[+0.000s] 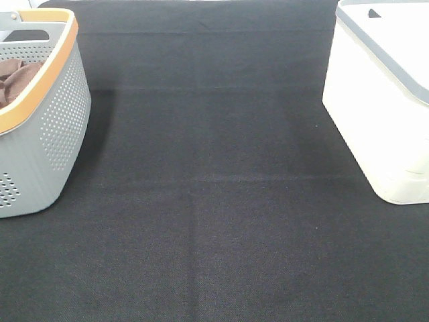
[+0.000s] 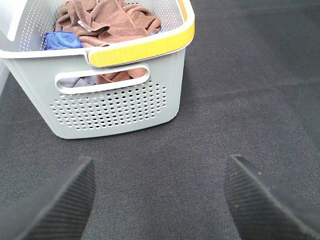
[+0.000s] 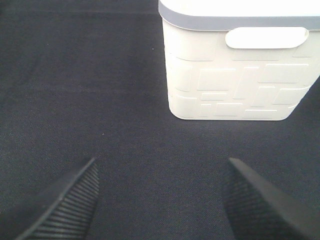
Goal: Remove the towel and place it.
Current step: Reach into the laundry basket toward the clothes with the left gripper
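A brown towel (image 2: 107,22) lies crumpled in a grey perforated basket (image 2: 115,105) with a yellow-orange rim; a blue cloth (image 2: 62,39) lies beside it. In the exterior high view the basket (image 1: 57,127) stands at the far left with the brown towel (image 1: 13,75) showing inside. My left gripper (image 2: 159,200) is open and empty, high over the black cloth, short of the basket's handle end. My right gripper (image 3: 159,200) is open and empty, facing the white basket (image 3: 235,75). Neither gripper shows in the exterior high view.
A white basket with a grey rim (image 1: 382,107) stands at the right edge. A black cloth (image 1: 214,201) covers the table between the two baskets.
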Available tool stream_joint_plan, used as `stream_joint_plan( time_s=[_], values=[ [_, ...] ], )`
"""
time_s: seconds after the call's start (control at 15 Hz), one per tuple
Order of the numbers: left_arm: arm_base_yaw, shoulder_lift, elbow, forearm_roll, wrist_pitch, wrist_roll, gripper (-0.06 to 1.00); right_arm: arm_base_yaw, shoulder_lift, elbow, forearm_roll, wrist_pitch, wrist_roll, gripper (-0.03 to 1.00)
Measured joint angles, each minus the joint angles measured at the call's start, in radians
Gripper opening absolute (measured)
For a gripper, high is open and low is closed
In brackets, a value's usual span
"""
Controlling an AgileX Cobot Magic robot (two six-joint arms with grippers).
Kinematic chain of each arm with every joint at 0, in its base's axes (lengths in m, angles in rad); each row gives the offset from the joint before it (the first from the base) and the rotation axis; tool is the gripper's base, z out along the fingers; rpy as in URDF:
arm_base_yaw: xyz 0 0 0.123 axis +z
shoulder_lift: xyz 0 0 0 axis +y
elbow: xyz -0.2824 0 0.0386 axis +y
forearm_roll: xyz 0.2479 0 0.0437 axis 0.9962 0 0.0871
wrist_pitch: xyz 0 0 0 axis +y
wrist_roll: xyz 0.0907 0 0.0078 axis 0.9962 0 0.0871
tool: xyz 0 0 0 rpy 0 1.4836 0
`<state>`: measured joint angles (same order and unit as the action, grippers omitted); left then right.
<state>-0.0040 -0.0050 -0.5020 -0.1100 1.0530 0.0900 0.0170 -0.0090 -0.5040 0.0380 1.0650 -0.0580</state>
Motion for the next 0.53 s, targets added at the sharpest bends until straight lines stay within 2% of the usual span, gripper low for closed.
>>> stream_joint_plan(
  time_s=[0.53],
  values=[
    [0.0,0.0,0.0,0.0,0.0,0.0,0.69,0.0,0.0,0.0,0.0,0.0,0.0,0.67]
  ],
)
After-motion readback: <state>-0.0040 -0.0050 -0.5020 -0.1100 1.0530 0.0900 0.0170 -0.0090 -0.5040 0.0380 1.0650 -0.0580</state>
